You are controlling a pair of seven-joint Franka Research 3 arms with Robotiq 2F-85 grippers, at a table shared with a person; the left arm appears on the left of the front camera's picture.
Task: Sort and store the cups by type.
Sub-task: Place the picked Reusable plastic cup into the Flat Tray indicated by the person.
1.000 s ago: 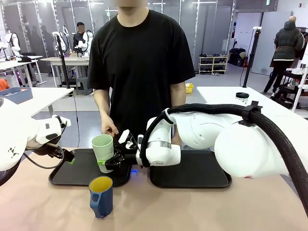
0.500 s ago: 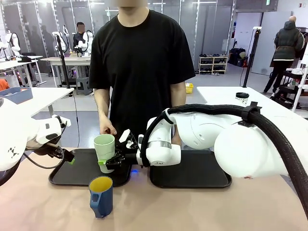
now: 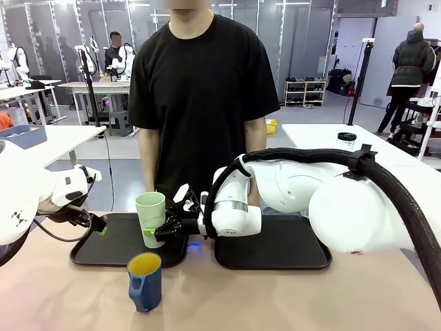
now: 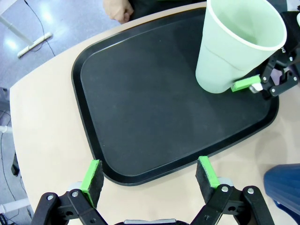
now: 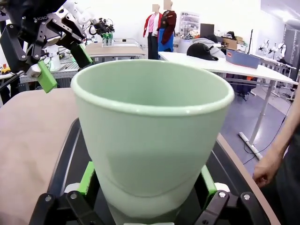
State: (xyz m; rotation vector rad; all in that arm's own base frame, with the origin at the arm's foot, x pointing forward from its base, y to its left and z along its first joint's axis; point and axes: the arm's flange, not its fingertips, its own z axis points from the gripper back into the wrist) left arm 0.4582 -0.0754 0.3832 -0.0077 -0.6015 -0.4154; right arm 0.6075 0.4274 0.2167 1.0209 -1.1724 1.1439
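My right arm (image 3: 331, 200) reaches level across the desk (image 3: 275, 296) to the left black tray (image 3: 110, 245). The pale green tumbler (image 3: 150, 217) stands upright on that tray's right part. The dark blue mug (image 3: 145, 279) stands on the desk just in front. My right hand (image 3: 156, 232) is spread wide, its pads flanking the tumbler's base. My left hand (image 4: 150, 173) hovers at the tray's left end, wide and empty.

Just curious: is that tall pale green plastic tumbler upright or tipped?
Upright: the tall pale green plastic tumbler stands on the left black tray, mouth up.
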